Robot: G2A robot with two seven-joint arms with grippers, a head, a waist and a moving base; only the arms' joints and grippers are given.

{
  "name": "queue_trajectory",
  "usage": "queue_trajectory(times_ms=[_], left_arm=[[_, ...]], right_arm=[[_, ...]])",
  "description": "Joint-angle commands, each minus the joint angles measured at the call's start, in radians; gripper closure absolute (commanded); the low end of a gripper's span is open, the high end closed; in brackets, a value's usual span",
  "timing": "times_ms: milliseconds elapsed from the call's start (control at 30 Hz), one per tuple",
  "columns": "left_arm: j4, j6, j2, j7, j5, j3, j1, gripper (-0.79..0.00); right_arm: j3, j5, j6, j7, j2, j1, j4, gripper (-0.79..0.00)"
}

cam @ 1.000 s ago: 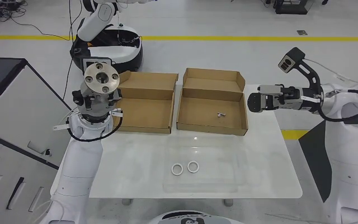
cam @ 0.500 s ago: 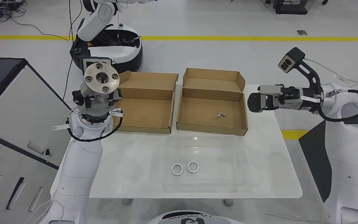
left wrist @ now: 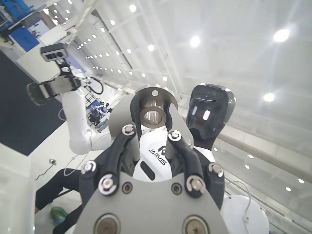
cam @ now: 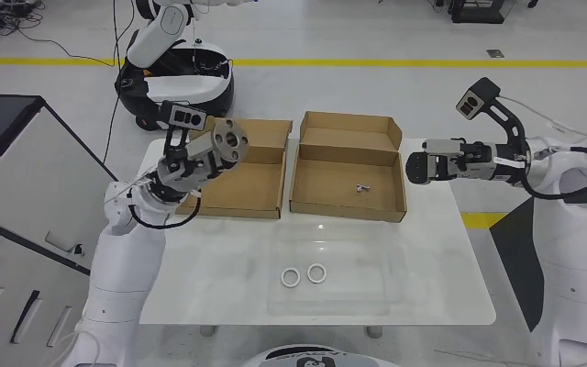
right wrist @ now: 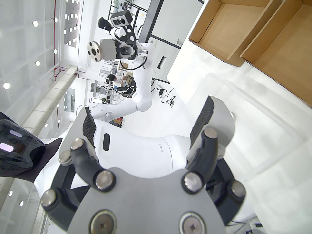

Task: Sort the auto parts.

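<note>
My left gripper (left wrist: 152, 113) is shut on a round metal flanged hub (left wrist: 151, 116), holding it by its central sleeve. In the top view the hub (cam: 230, 142) hangs tilted over the back left part of the left cardboard box (cam: 248, 183). The right cardboard box (cam: 330, 188) holds one small metal piece (cam: 361, 187). Two white rings (cam: 290, 277) (cam: 317, 272) lie in a clear plastic tray (cam: 394, 275) at the table's front. My right gripper (right wrist: 146, 122) is open and holds nothing. It hovers at the table's right edge (cam: 417, 168), beside the right box.
Both boxes stand side by side at the back of the white table (cam: 440, 239), flaps open. A light grey cabinet (cam: 37, 174) stands left of the table. Another robot's base (cam: 179, 87) sits behind the left box.
My left arm has swung right and tilted, carrying the hub from the table's left edge to over the left box. The right arm has stayed still.
</note>
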State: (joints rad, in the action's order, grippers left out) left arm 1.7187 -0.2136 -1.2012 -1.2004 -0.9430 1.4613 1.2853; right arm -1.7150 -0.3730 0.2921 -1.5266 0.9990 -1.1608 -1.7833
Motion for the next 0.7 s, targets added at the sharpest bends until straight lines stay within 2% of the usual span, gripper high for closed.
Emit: queue_trajectory(times_ms=[0, 200, 433, 567, 667], left_arm=[[-0.009, 0.006, 0.004, 0.007, 0.046, 0.011, 0.020, 0.000], [-0.015, 0.023, 0.015, 0.070, 0.185, 0.037, 0.052, 0.000], [-0.019, 0.066, 0.030, 0.146, 0.391, 0.057, 0.043, 0.000], [-0.027, 0.087, 0.043, 0.174, 0.590, 0.065, 0.034, 0.000], [-0.017, 0.063, 0.045, 0.184, 0.617, 0.062, 0.032, 0.000]], right_arm=[[0.000, 0.000, 0.000, 0.000, 0.000, 0.000, 0.000, -0.785], [0.000, 0.000, 0.000, 0.000, 0.000, 0.000, 0.000, -0.785], [0.000, 0.000, 0.000, 0.000, 0.000, 0.000, 0.000, -0.785], [0.000, 0.000, 0.000, 0.000, 0.000, 0.000, 0.000, -0.785], [0.000, 0.000, 0.000, 0.000, 0.000, 0.000, 0.000, -0.785]])
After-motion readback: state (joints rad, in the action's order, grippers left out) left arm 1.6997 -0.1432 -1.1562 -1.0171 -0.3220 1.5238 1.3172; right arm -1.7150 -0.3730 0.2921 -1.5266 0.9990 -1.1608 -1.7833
